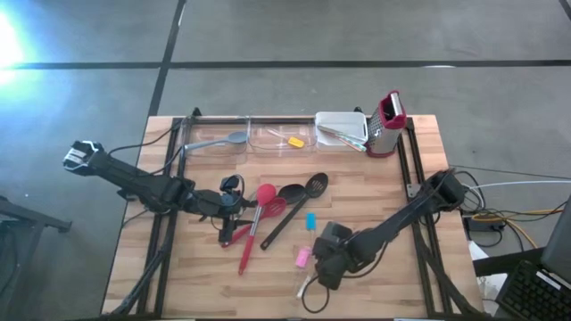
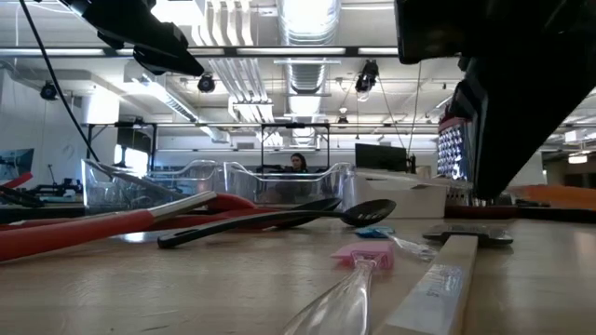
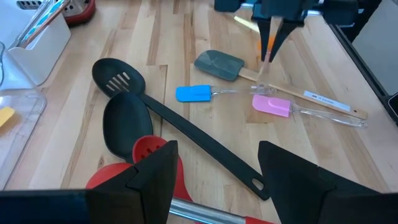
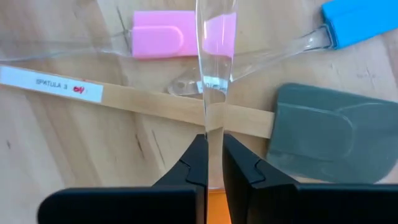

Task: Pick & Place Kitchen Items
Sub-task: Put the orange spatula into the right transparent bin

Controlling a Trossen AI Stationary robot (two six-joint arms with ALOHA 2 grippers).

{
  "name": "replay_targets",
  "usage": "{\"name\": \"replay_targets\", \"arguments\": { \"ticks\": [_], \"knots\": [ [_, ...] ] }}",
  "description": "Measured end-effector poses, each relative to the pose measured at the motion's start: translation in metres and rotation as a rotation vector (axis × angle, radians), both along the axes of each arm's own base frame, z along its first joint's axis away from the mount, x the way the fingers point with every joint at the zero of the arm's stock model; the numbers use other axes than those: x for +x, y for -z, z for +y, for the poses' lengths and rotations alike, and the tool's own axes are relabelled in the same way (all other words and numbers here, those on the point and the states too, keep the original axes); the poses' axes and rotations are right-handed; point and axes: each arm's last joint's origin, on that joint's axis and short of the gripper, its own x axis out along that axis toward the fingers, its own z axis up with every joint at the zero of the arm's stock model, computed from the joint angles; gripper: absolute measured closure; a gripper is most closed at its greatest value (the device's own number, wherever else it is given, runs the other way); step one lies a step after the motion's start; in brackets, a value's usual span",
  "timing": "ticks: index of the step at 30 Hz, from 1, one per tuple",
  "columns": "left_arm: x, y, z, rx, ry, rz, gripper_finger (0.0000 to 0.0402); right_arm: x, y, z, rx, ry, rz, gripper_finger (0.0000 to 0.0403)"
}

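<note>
Wooden tabletop, utensils scattered mid-table. Right gripper point(image 4: 213, 163) clenched on clear handle point(image 4: 213, 74) of an orange scraper, near right, crossing grey scraper point(image 4: 329, 134). Lift straight up, slowly; neighbours may snag. Left gripper point(image 3: 214, 171) released, hovering over red utensils.

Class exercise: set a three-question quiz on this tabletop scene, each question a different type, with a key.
1. True or false: the right gripper is shut on a clear handle.
2. The box grater stands: A) beside the white tub; B) between the two arms; C) flat at mid-table.
3. What colour is the head of the wooden-handled scraper that bears a label?
Key: 1 true; 2 A; 3 grey.
</note>
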Motion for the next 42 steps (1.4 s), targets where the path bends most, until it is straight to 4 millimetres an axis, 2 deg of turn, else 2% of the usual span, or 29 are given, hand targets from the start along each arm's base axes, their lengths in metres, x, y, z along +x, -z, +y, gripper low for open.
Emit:
{"name": "replay_targets", "arguments": {
  "ticks": [5,10,15,20,25,29,32,37,39,42],
  "knots": [
    [0.000,0.000,0.000,0.000,0.000,0.000,0.0172,-0.004,-0.023,-0.002,0.013,-0.012,-0.060,0.0389],
    [0.000,0.000,0.000,-0.001,0.000,-0.003,0.0172,-0.009,-0.038,-0.008,-0.067,-0.022,-0.121,0.0389],
    [0.001,-0.001,0.000,0.000,0.003,-0.016,0.0172,-0.005,-0.051,-0.031,-0.137,-0.009,-0.141,0.0389],
    [0.002,-0.003,0.000,0.014,0.013,-0.032,0.0172,0.011,-0.063,-0.066,-0.192,-0.050,-0.154,0.0389],
    [-0.001,-0.007,0.003,0.073,-0.047,-0.066,0.0172,0.035,-0.086,-0.122,-0.279,-0.086,-0.176,0.0390],
    [-0.008,-0.015,0.007,0.124,-0.105,-0.111,0.0172,0.050,-0.109,-0.183,-0.338,-0.065,-0.214,0.0390],
    [-0.013,-0.022,0.010,0.142,-0.123,-0.143,0.0172,0.057,-0.124,-0.233,-0.318,-0.046,-0.298,0.0390],
    [-0.018,-0.027,0.012,0.167,-0.110,-0.170,0.0172,0.053,-0.142,-0.311,-0.249,0.011,-0.501,0.0390],
    [-0.019,-0.028,0.012,0.183,-0.102,-0.173,0.0172,0.048,-0.148,-0.335,-0.255,0.032,-0.556,0.0390],
    [-0.019,-0.028,0.012,0.210,-0.089,-0.172,0.0172,0.040,-0.152,-0.360,-0.290,0.060,-0.601,0.0390]
  ]
}}
